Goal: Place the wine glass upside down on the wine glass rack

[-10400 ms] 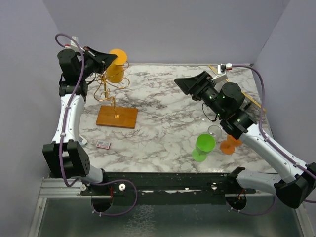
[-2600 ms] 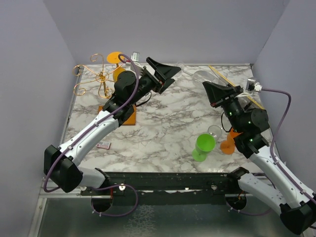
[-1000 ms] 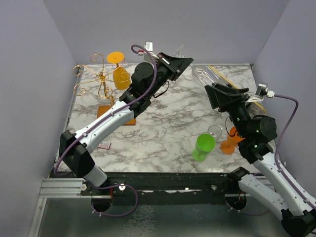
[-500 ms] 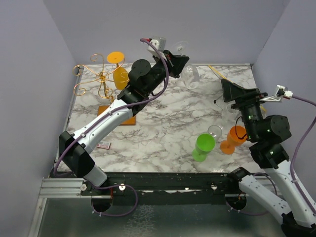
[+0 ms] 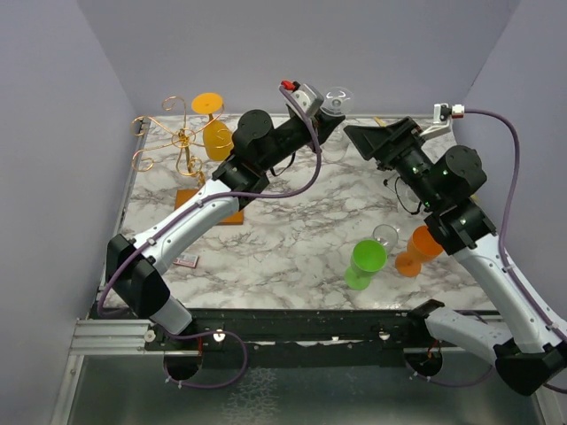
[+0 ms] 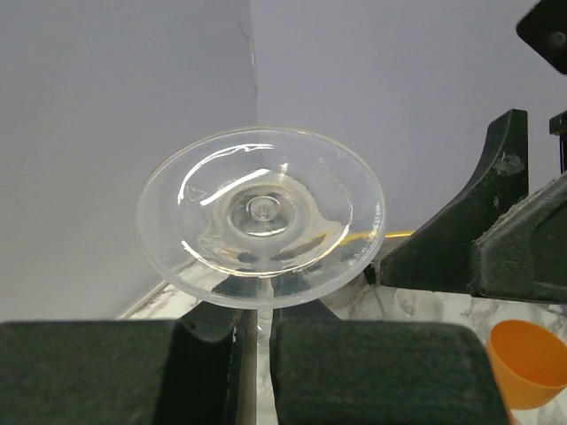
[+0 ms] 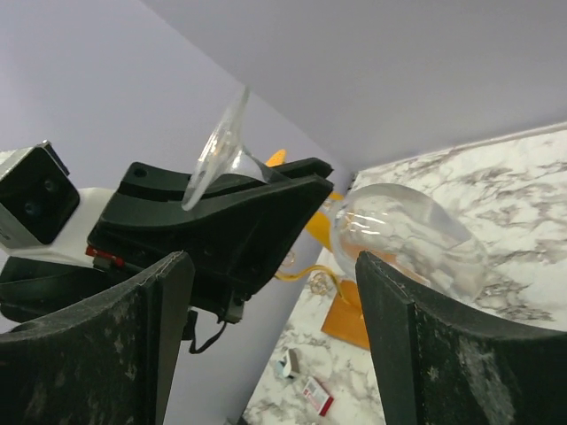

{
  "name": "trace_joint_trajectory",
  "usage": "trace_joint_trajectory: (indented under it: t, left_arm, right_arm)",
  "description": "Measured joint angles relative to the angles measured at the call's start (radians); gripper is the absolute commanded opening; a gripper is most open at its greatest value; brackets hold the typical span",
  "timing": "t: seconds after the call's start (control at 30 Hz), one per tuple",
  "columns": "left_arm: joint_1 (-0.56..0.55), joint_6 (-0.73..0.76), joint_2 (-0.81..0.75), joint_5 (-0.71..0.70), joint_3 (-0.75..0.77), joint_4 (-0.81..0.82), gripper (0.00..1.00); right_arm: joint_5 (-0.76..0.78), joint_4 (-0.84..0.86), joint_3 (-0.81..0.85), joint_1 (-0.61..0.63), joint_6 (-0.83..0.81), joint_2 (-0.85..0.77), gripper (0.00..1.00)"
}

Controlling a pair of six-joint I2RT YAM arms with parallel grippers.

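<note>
The left tool [image 5: 326,122] is closed narrow on the stem of the clear wine glass [image 6: 261,212]. In its wrist view the stem runs down between the two pads and the round foot stands just above the fingertips, facing the camera. The right wrist view shows the glass tilted: the foot is on the upper side of the left tool, and the bowl hangs off its lower side, clear of the bench [image 5: 301,221].

The right tool [image 5: 361,137] stands wide with nothing between its fingers. It points at the left tool and is near the bowl but not touching it.

The wine glass rack [image 5: 182,142] is well apart from the left tool, back along its own arm and off to its left. An orange glass [image 5: 215,137] already hangs there, foot up, on the arm of the rack nearest the left tool. The other curled arms look free.

I judge the task about half done. The glass is lifted and gripped by the stem with its foot higher than its bowl, so the turn-over looks largely made. What is left is to carry it across to the rack, slide the stem into a free curl so that the foot rests on the wire, and let go.

A green glass [image 5: 365,263] and another orange glass [image 5: 415,252] stand on the bench below and behind the right tool, out of the way.
</note>
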Motion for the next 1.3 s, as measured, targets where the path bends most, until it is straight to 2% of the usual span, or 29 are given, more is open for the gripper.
trace_joint_trajectory:
  t: [0.23,0.43,0.5,0.57,0.7,0.87,0.9,0.97,1.07,1.13,1.3]
  left_arm:
    - [0.000,0.089,0.000,0.033,-0.020,0.000,0.00]
    - [0.000,0.116,0.000,0.076,-0.031,0.002,0.00]
    - [0.000,0.122,0.000,0.094,-0.037,0.003,0.00]
    - [0.000,0.132,0.000,0.116,-0.047,0.009,0.00]
    - [0.000,0.159,-0.008,0.158,-0.082,0.021,0.00]
    - [0.001,0.194,-0.023,0.187,-0.114,0.029,0.01]
    - [0.001,0.201,-0.028,0.188,-0.117,0.031,0.09]
    - [0.002,0.228,-0.041,0.190,-0.130,0.046,0.25]
    - [0.002,0.235,-0.061,0.187,-0.156,0.065,0.39]
    - [0.002,0.231,-0.080,0.185,-0.181,0.079,0.43]
    - [0.001,0.228,-0.114,0.181,-0.216,0.111,0.43]
  right_arm:
    - [-0.121,0.078,0.000,0.000,0.078,0.028,0.76]
    - [-0.127,0.094,0.002,0.000,0.127,0.025,0.73]
    - [-0.116,0.080,0.010,0.000,0.156,0.032,0.67]
    - [-0.101,0.065,0.021,0.000,0.179,0.044,0.56]
    - [-0.082,0.045,0.034,0.000,0.224,0.072,0.38]
    - [-0.065,0.011,0.034,0.000,0.274,0.084,0.06]
    - [-0.063,0.009,0.033,0.000,0.288,0.083,0.01]
    - [-0.057,0.008,0.028,0.000,0.325,0.077,0.01]
    - [-0.054,0.010,0.008,0.005,0.367,0.063,0.01]
    - [-0.045,0.009,-0.006,0.005,0.385,0.056,0.01]
    - [-0.028,0.006,-0.033,0.004,0.435,0.041,0.01]
